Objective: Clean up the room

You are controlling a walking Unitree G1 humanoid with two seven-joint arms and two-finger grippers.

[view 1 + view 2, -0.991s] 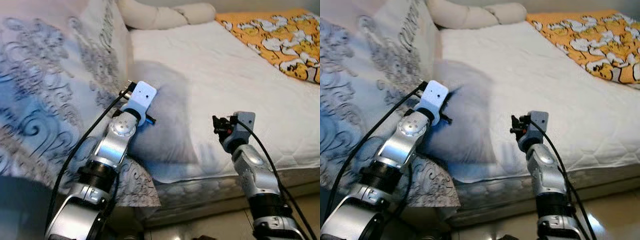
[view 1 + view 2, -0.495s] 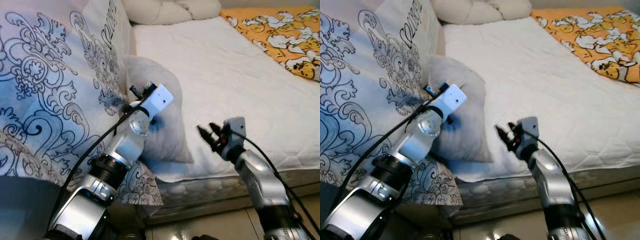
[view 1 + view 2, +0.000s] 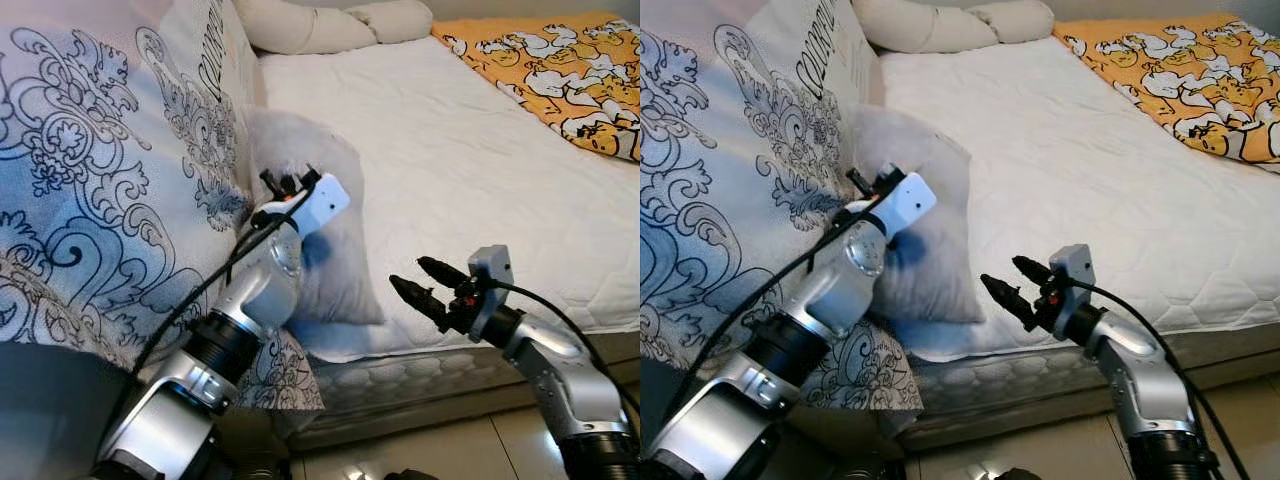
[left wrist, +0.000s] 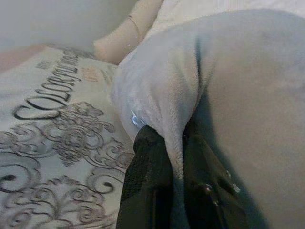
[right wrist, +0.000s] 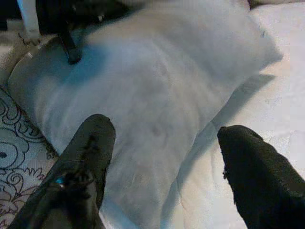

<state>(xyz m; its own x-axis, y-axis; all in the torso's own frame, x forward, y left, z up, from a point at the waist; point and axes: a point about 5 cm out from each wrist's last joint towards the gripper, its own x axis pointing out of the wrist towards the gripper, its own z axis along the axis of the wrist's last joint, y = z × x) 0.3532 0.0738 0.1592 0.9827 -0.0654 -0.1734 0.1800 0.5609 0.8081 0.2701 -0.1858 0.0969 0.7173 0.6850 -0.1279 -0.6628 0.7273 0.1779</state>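
Observation:
A pale grey pillow (image 3: 335, 215) lies on the white bed (image 3: 470, 150), leaning against a large cushion with a blue-grey scroll pattern (image 3: 100, 180). My left gripper (image 4: 174, 162) is shut on the pillow's edge, a fold of grey fabric pinched between the black fingers (image 4: 147, 176). In the head views the left wrist (image 3: 300, 205) rests against the pillow's left side. My right gripper (image 3: 418, 285) is open near the bed's front edge, pointing at the pillow's lower right corner and apart from it. Its two fingers (image 5: 86, 157) frame the pillow (image 5: 152, 95).
An orange patterned blanket (image 3: 560, 70) covers the bed's far right. Cream bolsters (image 3: 330, 25) lie at the head of the bed. The patterned cushion hangs over the bed's left front corner. Tiled floor (image 3: 480, 450) runs below the mattress edge.
The right gripper has swung left toward the pillow, fingers spread. The left gripper has stayed on the pillow, which now rests more settled. The camera shifted a little.

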